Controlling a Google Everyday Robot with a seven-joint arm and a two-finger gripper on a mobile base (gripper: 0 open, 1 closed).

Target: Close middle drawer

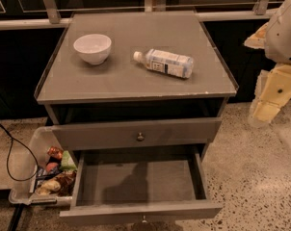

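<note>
Sticking way out, the middle drawer (140,182) sits lowest in the cabinet (136,83), under the taller drawer (136,134). Bowl (92,48) and bottle (165,63) are up top. Gripper (266,107) hangs off right, well apart; it's open.

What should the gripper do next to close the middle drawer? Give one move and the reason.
Probably swing the gripper down and left toward the front panel of the middle drawer. That drawer stands pulled far out, its grey interior showing, while the gripper hangs to the right of the cabinet, clear of it, so it cannot push yet.
</note>
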